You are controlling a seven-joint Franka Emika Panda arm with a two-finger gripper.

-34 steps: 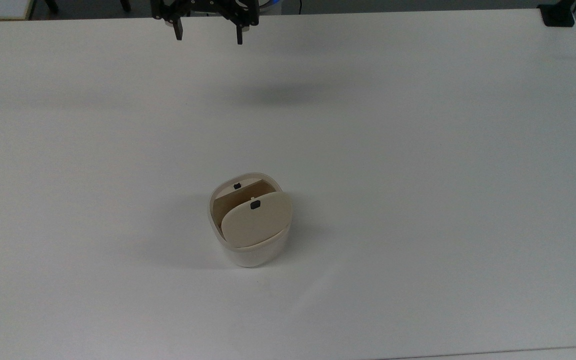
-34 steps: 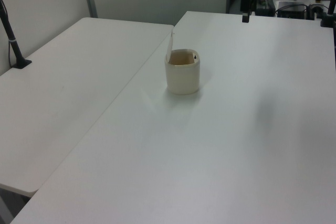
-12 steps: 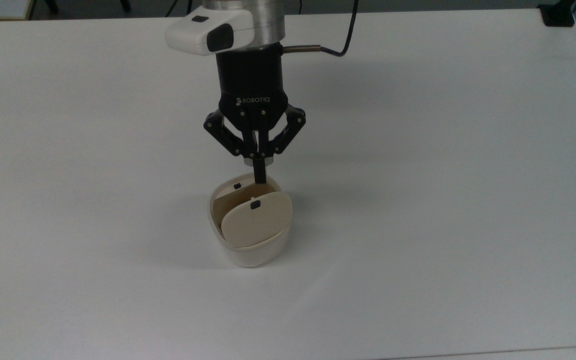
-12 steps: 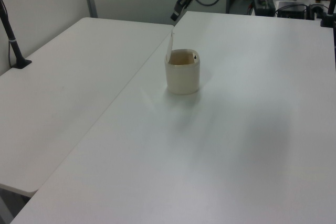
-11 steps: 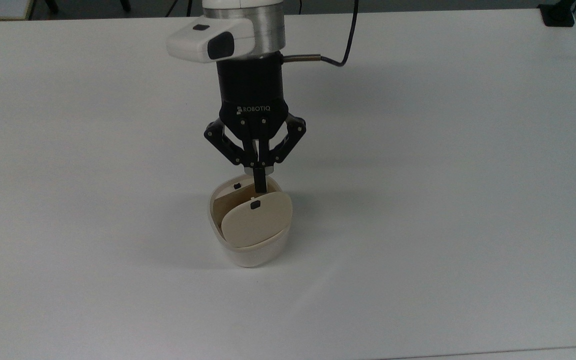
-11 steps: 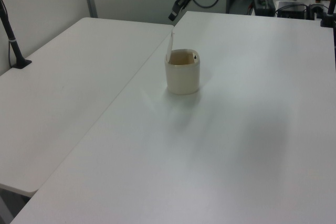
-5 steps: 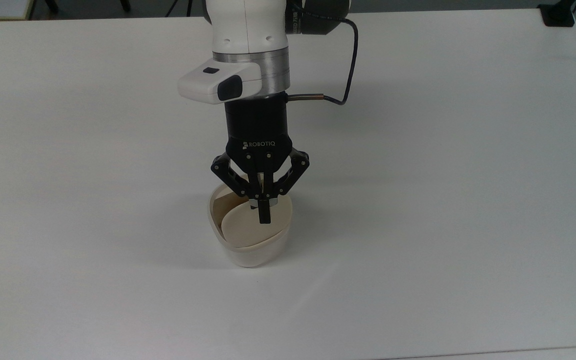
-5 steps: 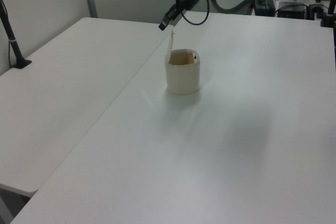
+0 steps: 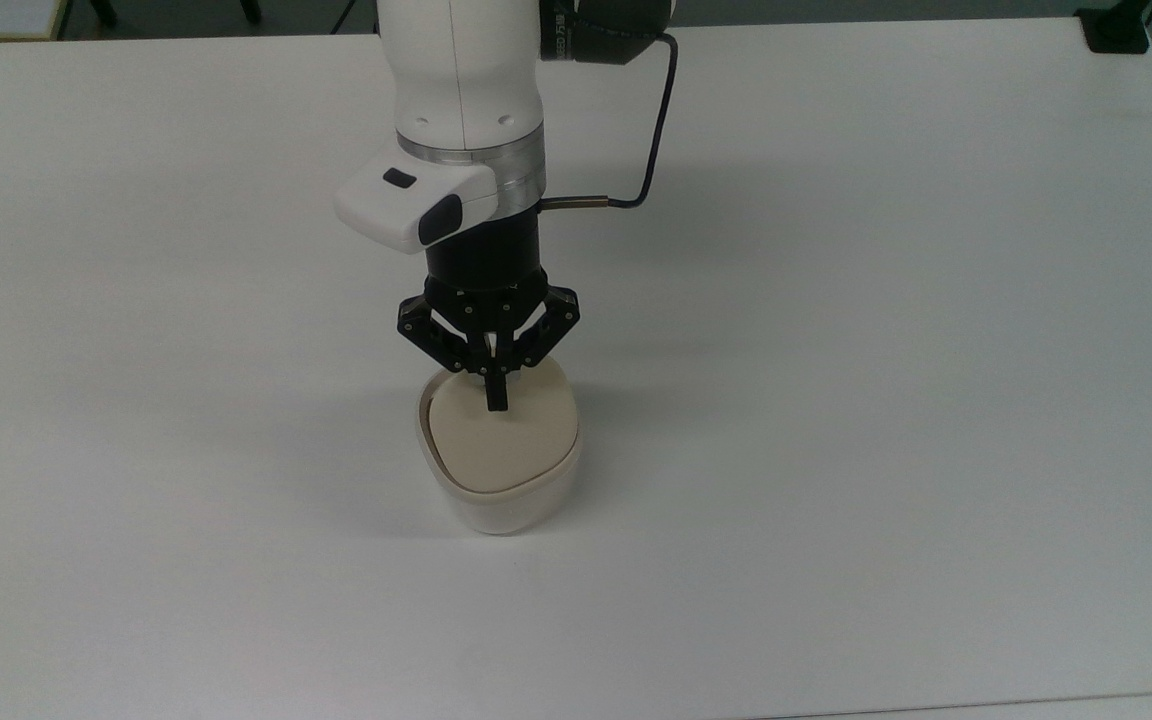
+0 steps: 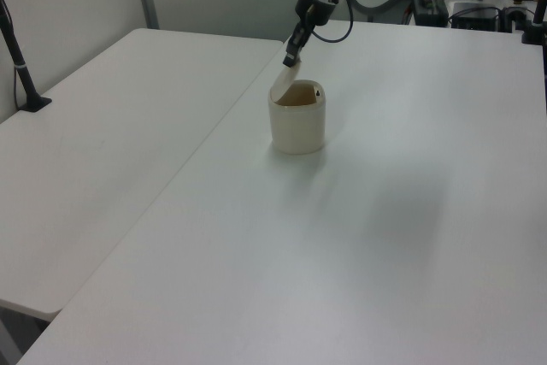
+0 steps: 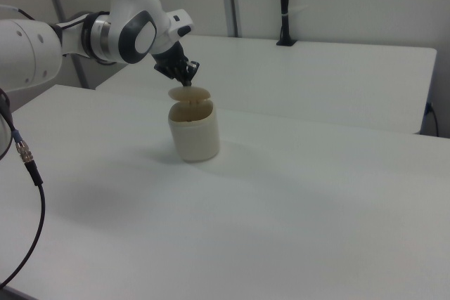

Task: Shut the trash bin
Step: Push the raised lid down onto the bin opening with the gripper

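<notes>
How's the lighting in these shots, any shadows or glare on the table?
Top view: even, soft light; a faint shadow of the arm lies on the table, another beside the trash bin under the gripper. Left view: a dim grey shadow patch at the left view's right. Right view: no harsh glare.

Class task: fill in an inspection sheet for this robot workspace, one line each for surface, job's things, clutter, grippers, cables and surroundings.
Surface: plain white table, bare around the bin.
Job's things: small cream-white plastic trash bin standing upright; its beige flat hinged lid is tilted partway down, not yet seated.
Clutter: nothing seen.
Grippers: black two-finger gripper rests on the lid, jaws shut, holding nothing.
Cables: black cable loops from the wrist.
Surroundings: second white table alongside; black post on it.
</notes>
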